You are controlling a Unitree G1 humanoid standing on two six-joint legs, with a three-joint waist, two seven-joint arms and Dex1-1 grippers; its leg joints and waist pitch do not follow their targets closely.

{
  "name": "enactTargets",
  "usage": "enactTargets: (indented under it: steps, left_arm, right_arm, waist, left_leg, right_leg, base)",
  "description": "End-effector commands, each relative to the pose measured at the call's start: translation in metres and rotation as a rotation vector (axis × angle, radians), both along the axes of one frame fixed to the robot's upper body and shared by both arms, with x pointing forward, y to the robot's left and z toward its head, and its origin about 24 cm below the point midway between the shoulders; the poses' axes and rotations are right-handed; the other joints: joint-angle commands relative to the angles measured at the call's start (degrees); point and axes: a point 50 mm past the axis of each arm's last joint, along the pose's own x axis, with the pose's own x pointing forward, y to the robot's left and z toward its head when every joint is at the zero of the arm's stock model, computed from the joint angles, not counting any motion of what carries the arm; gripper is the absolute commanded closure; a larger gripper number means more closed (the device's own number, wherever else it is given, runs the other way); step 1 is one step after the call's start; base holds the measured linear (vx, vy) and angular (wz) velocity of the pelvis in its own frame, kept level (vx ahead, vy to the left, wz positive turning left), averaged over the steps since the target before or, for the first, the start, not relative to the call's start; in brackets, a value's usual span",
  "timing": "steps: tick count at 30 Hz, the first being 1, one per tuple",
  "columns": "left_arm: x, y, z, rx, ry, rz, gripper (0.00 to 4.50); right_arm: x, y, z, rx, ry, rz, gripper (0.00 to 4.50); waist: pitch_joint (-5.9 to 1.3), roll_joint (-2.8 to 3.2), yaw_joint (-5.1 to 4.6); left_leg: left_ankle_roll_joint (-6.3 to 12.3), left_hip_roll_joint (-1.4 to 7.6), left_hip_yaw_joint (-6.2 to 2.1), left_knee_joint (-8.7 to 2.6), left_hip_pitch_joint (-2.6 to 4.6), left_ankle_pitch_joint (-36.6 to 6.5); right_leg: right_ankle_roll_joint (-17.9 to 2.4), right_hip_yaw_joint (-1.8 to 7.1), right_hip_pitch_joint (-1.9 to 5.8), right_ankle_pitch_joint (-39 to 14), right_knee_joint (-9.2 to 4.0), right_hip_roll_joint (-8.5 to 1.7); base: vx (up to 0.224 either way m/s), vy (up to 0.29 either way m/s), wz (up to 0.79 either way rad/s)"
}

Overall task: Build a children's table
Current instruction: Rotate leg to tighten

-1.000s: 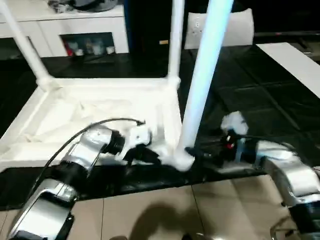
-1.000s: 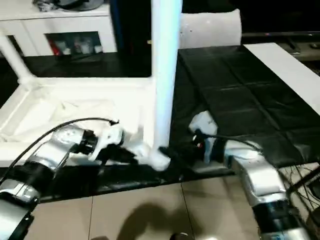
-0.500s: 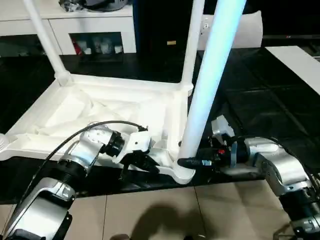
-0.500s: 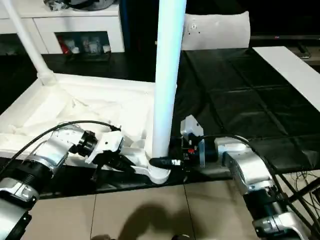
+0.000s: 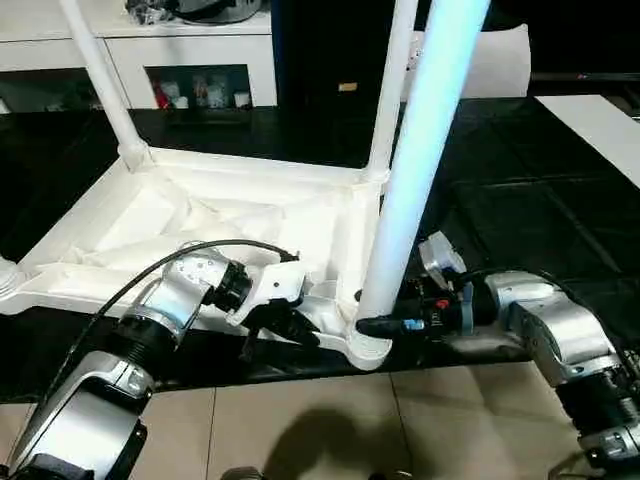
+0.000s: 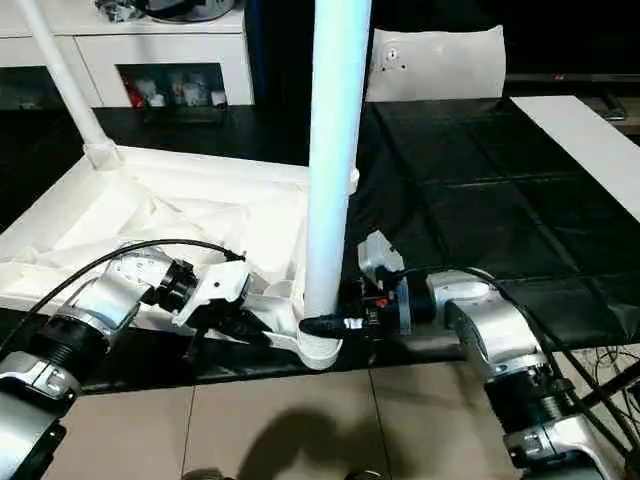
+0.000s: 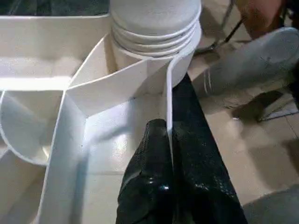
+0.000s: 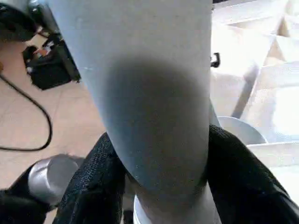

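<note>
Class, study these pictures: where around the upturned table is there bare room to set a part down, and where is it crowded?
Free: the black mat between the tabletop and the white strip. Crowded: the near corner, where the right end effector clamps the near leg and the left end effector pinches a tabletop rib.

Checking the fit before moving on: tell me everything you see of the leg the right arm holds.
The leg is a long, smooth white plastic tube, standing nearly upright with a slight lean. Its foot sits in the near corner socket of the upturned tabletop. The right end effector grips it just above the socket, a finger on either side.
</note>
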Motion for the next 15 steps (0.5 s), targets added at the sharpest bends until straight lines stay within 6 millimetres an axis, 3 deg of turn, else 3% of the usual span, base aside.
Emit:
enactTargets:
  steps: [1, 3, 6, 10, 12, 13, 15]
  left_arm:
    - [0.013, -0.011, 0.003, -0.037, -0.032, 0.181, 4.5]
    - [0.019, -0.015, 0.006, -0.07, -0.034, 0.265, 4.5]
    - [0.027, -0.02, 0.01, -0.101, -0.053, 0.373, 4.5]
    - [0.041, -0.037, 0.012, -0.134, -0.092, 0.58, 4.5]
    - [0.044, -0.046, 0.014, -0.146, -0.104, 0.648, 4.5]
    - [0.044, -0.046, 0.014, -0.146, -0.104, 0.648, 4.5]
    - [0.045, -0.049, 0.014, -0.147, -0.105, 0.664, 4.5]
  right_arm:
    - [0.004, 0.014, -0.002, 0.041, -0.01, -0.122, 2.46]
    - [0.01, 0.018, -0.007, 0.025, -0.027, -0.231, 2.47]
    - [0.015, 0.025, -0.013, 0.0, -0.031, -0.345, 2.49]
    - [0.03, 0.045, -0.022, -0.026, 0.01, -0.606, 2.52]
    - [0.039, 0.055, -0.024, -0.059, 0.031, -0.727, 2.54]
    - [0.039, 0.055, -0.024, -0.059, 0.031, -0.727, 2.54]
    - [0.042, 0.058, -0.025, -0.071, 0.038, -0.77, 2.54]
  waist:
    - [-3.59, -0.69, -0.4]
    - [-3.59, -0.76, -0.64]
    - [-3.54, -0.67, -1.86]
    - [-3.7, -0.14, -3.25]
    - [-3.65, -0.14, -3.88]
    - [-3.64, 0.11, -4.27]
    - [-3.72, 0.07, -4.47]
  left_leg:
    - [2.78, -0.65, 1.32, -3.72, -0.29, -9.29]
    - [1.87, -1.18, 1.19, -3.64, -0.18, -10.01]
    - [1.53, -1.47, 0.93, -3.65, -0.51, -11.18]
    - [2.64, -1.34, 0.88, -3.87, -0.38, -11.47]
    - [2.23, -1.29, 0.78, -3.96, -0.33, -11.69]
    - [2.14, -1.27, 0.73, -3.99, -0.26, -12.29]
    - [2.66, -1.23, 0.69, -4.08, -0.35, -11.84]
  right_leg:
    - [-5.51, 2.0, 3.92, -26.06, -5.17, -2.51]
    - [-3.55, 1.42, 3.85, -30.34, -5.82, -2.43]
    - [-1.54, 0.88, 4.01, -32.5, -6.36, -2.35]
    - [-3.49, 0.89, 4.02, -28.69, -6.42, -2.21]
    - [-4.45, 0.91, 3.99, -27.93, -6.27, -2.14]
    - [-4.83, 0.95, 4.02, -27.78, -6.25, -2.2]
    - [-5.24, 1.12, 4.25, -26.24, -6.18, -2.31]
  base:
    - [0.0, 0.0, 0.0]
    - [0.0, 0.0, 0.0]
    - [0.0, 0.0, 0.0]
    - [0.0, 0.0, 0.0]
    - [0.0, 0.0, 0.0]
    - [0.0, 0.0, 0.0]
    - [0.0, 0.0, 0.0]
